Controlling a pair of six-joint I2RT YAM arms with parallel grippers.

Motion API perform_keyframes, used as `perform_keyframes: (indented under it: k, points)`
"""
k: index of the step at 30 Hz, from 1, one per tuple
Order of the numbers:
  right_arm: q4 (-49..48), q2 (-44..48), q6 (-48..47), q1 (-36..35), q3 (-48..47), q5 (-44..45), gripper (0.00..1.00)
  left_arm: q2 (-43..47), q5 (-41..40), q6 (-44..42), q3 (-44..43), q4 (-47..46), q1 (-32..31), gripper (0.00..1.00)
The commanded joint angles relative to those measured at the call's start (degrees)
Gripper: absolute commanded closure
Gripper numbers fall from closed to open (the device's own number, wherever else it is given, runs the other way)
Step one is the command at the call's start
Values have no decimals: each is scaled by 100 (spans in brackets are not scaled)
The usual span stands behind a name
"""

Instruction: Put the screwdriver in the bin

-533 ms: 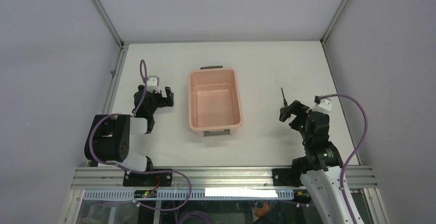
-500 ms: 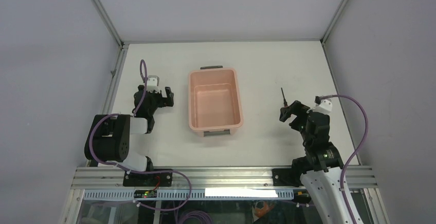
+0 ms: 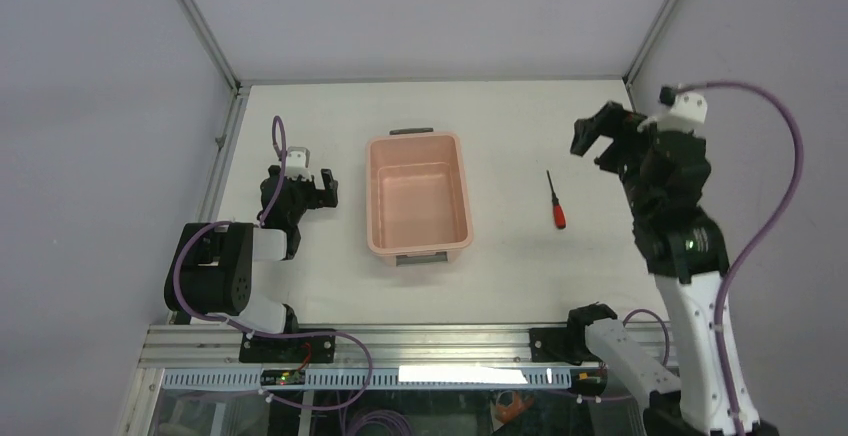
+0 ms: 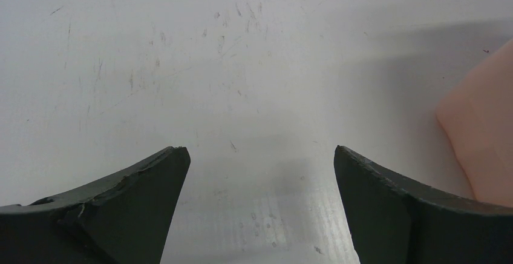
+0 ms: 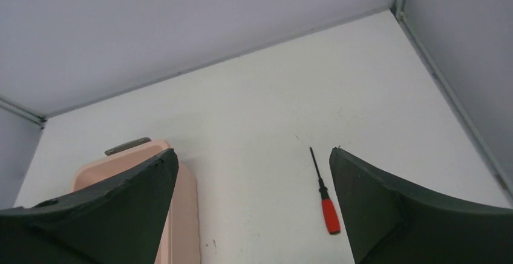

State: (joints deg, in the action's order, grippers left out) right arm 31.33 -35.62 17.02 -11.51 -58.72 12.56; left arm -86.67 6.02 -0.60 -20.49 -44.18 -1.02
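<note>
On table, R of bin, screwdriver lies outside it; left fingers & right fingers spread wide.

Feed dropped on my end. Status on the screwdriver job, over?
Left gripper open, beside bin. Right gripper open, raised, empty. Screwdriver flat on table, right of bin. Nothing between them.

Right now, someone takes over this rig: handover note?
Left gripper: open, empty, low over the table, left of the bin.
Right gripper: open, empty, raised over the table's far right.
Screwdriver: flat on the table right of the bin, red handle toward the arms.
Bin: empty.
Done: nothing. Left: grasp screwdriver, probably with the right gripper, release it in the bin.
</note>
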Motion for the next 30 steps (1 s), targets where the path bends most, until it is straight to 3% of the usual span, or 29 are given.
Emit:
perform_keyframes:
  k: [1,3,6,12,19,21,24,28,30]
  points:
    - [2454,-2429,-554,91,-2354,383,1,10,65,48,-87,-368,57,1]
    - [3588,-3782,-575,351,-3605,7,1,10,65,48,-87,-368,57,1]
    - [4060,-4779,-749,595,-4003,-594,1,10,65,48,-87,-368,57,1]
    - [3553,-6226,-921,787,-3135,-670,4,10,65,48,-87,-368,57,1]
    - [2641,-7405,-993,860,-2250,-239,15,10,65,48,-87,-368,57,1]
    - [2448,-7600,-1030,914,-2094,-251,24,10,65,48,-87,-368,57,1]
    - [2276,-7747,-1069,931,-1920,-327,48,10,65,48,-87,-368,57,1]
    - [2241,-7603,-1199,923,-1856,-409,99,10,65,48,-87,-368,57,1]
    - [2401,-7338,-1218,920,-1911,-377,100,10,65,48,-87,-368,57,1]
